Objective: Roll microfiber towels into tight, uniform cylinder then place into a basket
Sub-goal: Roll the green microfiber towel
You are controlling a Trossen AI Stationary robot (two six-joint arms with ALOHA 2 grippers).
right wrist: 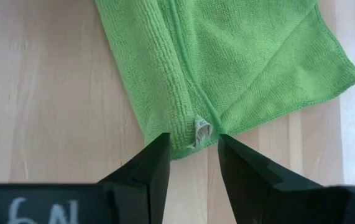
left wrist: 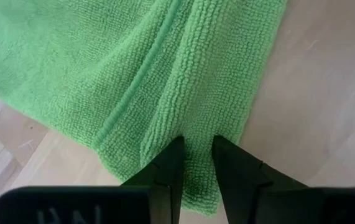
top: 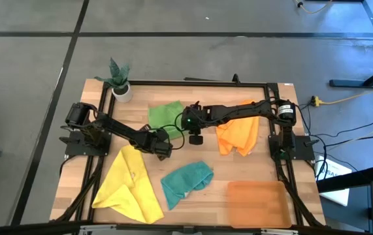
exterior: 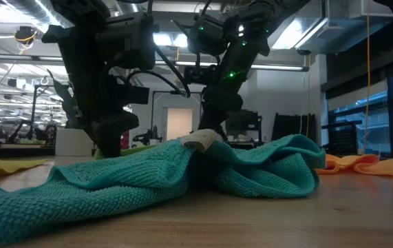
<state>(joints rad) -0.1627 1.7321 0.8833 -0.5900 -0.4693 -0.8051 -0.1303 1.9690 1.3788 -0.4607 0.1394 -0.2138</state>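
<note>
The green towel (top: 165,116) lies on the table at centre back, with one long side rolled over into a thick ridge (right wrist: 165,68). My left gripper (left wrist: 196,146) is at its near edge, part open over a fold of it. My right gripper (right wrist: 193,140) stands open at the towel's right side. Its fingers are on either side of the edge that bears a small white tag (right wrist: 201,130), and I cannot tell whether they touch it. The orange towel (top: 238,134), yellow towel (top: 130,186) and teal towel (top: 186,183) lie crumpled on the table. The basket (top: 258,202) sits at the near right. My left gripper has its two fingers part open over a raised fold of the green towel (left wrist: 197,127), close to the towel's near edge. The fingers slant down from the table's near left, one on each side of the fold. The towel lies slack on the table.
A small white plant pot (top: 121,90) stands at the far left corner. The teal towel (exterior: 182,172) fills the foreground of the low view and hides the green towel there. Bare wood shows between the green and teal towels and left of the basket.
</note>
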